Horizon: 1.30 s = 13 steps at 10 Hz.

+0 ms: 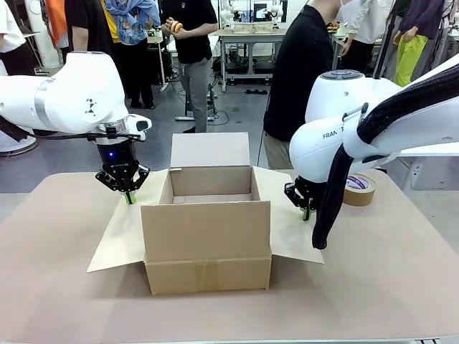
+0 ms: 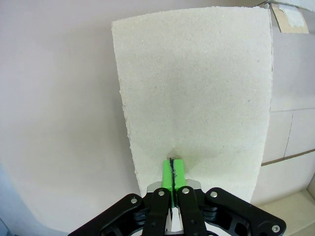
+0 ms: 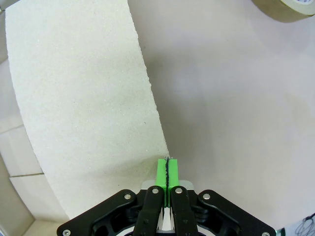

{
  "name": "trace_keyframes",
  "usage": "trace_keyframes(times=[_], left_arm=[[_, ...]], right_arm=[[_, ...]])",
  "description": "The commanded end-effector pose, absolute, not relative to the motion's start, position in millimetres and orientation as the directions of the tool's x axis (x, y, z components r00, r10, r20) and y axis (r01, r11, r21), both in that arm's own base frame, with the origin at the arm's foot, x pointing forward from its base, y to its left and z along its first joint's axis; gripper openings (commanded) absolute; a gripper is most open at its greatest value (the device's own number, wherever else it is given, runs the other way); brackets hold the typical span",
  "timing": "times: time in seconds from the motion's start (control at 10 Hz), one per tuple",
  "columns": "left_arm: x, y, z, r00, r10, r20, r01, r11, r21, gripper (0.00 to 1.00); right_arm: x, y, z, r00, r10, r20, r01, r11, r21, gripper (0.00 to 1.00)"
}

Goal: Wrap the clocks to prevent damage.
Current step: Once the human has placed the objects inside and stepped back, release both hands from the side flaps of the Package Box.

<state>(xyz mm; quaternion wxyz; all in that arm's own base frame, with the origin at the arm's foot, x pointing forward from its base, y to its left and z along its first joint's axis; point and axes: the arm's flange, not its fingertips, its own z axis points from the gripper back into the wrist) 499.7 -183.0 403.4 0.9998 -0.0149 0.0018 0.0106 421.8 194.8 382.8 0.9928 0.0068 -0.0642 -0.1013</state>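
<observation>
Open cardboard box (image 1: 206, 244) at the middle of the table (image 1: 401, 294), side flaps spread flat toward 9 and 3 o'clock, rear flap upright at 12. Interior mostly hidden behind the near wall, with just the top of the far inner wall on show; contents impossible to tell.

Left gripper (image 1: 129, 195) at 10 o'clock of the box, pointing straight down over the far part of the left flap (image 1: 118, 236). Green pads pressed flat together, clenched on nothing. Seen from the left wrist: tips over the flap's pale inner face, a soft shadow around them; touching or just above, cannot tell.

Right gripper (image 1: 307, 211) at 3 o'clock of the box, partly masked by the black cable sleeve (image 1: 331, 208) hanging off its arm. Pads likewise closed tight and empty. Seen from the right wrist: tips right at the edge of the right flap (image 3: 78, 98), contact unclear.

Roll of tape (image 1: 359, 189) lying flat at 2 o'clock of the box, half hidden behind the right arm; cut off at the 1 o'clock corner of the right wrist view.

Person (image 1: 301, 72) in a black top at 1 o'clock beyond the table, hands out of sight.
</observation>
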Motion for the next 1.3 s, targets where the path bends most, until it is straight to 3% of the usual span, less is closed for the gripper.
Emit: trace_keyframes(times=[0.0,1.2], left_arm=[[499.3,-182.5,402.7,1.000,0.024,-0.003,-0.024,0.999,-0.023,0.00],[499.3,-182.5,402.7,1.000,0.024,-0.003,-0.024,0.999,-0.023,0.00]], right_arm=[[421.0,195.9,381.2,0.971,-0.202,0.126,0.201,0.979,0.023,0.01],[421.0,195.9,381.2,0.971,-0.202,0.126,0.201,0.979,0.023,0.01]])
